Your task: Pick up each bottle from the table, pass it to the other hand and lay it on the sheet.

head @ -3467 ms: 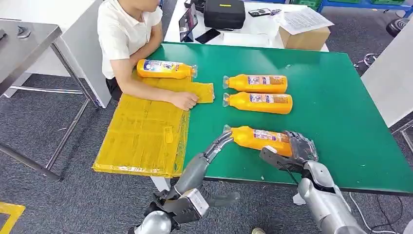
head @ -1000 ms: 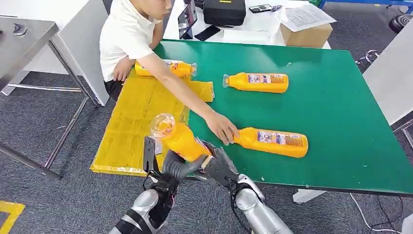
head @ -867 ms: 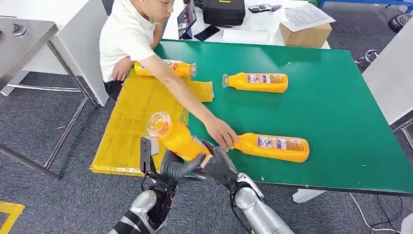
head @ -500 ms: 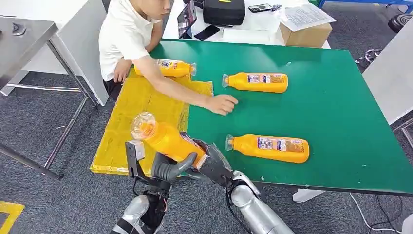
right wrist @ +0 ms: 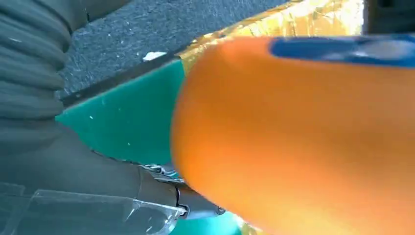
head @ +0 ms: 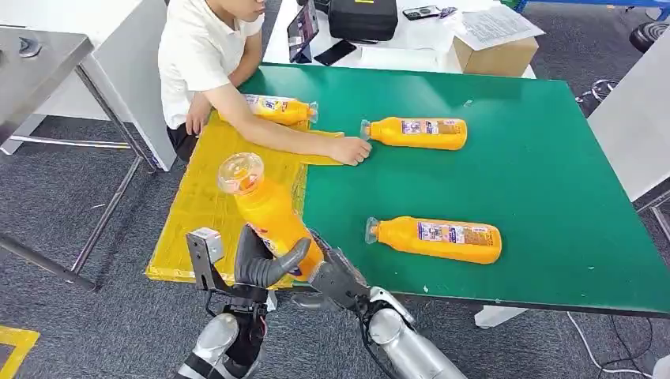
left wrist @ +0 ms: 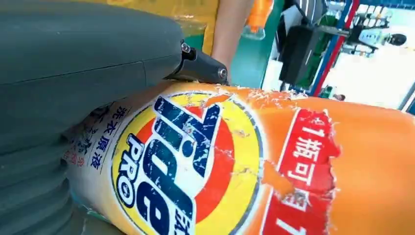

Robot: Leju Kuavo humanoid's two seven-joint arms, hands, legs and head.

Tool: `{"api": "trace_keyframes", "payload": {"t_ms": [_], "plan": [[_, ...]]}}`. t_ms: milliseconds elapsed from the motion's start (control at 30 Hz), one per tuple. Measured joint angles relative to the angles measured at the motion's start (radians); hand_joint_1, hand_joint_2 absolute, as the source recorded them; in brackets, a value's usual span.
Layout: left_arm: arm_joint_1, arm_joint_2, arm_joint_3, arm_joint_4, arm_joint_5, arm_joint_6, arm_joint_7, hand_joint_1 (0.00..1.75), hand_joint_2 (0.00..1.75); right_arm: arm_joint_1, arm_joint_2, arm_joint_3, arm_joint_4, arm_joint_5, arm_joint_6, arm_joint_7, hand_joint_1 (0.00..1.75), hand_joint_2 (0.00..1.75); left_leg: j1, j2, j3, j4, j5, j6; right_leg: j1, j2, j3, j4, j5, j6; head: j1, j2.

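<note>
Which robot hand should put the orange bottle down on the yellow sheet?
Probably the left hand. It wraps around the bottle and sits on the side of the yellow sheet. The right hand is at the bottle's bottom end, further from the sheet.

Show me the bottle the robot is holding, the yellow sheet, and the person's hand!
held bottle [head: 272, 217], head view, on its orange body below the cap.
yellow sheet [head: 201, 205], head view, on a bare middle part.
person's hand [head: 351, 150], head view, on its back.
</note>
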Motion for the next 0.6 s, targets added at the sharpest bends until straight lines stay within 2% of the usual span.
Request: {"api": "trace_keyframes", "payload": {"t_ms": [133,333,467,600], "plan": [[-0.049,0.002,0.004,-0.005,-0.098,0.076,-0.027,1.75,1.75,0.036,0.007,0.019,0.016,0.015,-0.024,0.0,0.0,1.75,0.0,-0.002,-0.001,0.0,0.0,0.0,0.0,-0.001,0.0,0.0,0.0,0.0,0.0,0.0],[-0.124,0.044,0.018,0.088,-0.48,0.256,-0.038,1.75,1.75,0.088,0.008,0.003,-0.005,0.111,-0.33,-0.068,0.0,1.75,0.0,-0.002,-0.001,0.0,0.0,0.0,0.0,-0.001,0.0,0.0,0.0,0.0,0.001,0.0],[-0.177,0.083,0.034,0.171,-0.753,0.322,0.015,1.75,1.75,0.125,0.014,-0.043,-0.087,0.144,-0.499,-0.128,0.0,1.75,0.0,0.0,-0.001,0.0,0.0,0.0,0.0,0.0,0.0,0.0,0.0,0.0,0.0,0.0],[-0.245,0.129,0.047,0.276,-1.138,0.327,0.18,1.75,1.75,0.172,0.013,-0.101,-0.224,0.159,-0.588,-0.177,0.0,1.75,0.0,-0.001,-0.001,0.0,0.001,0.0,0.0,-0.001,0.0,0.001,0.0,0.0,0.0,0.0]]}}
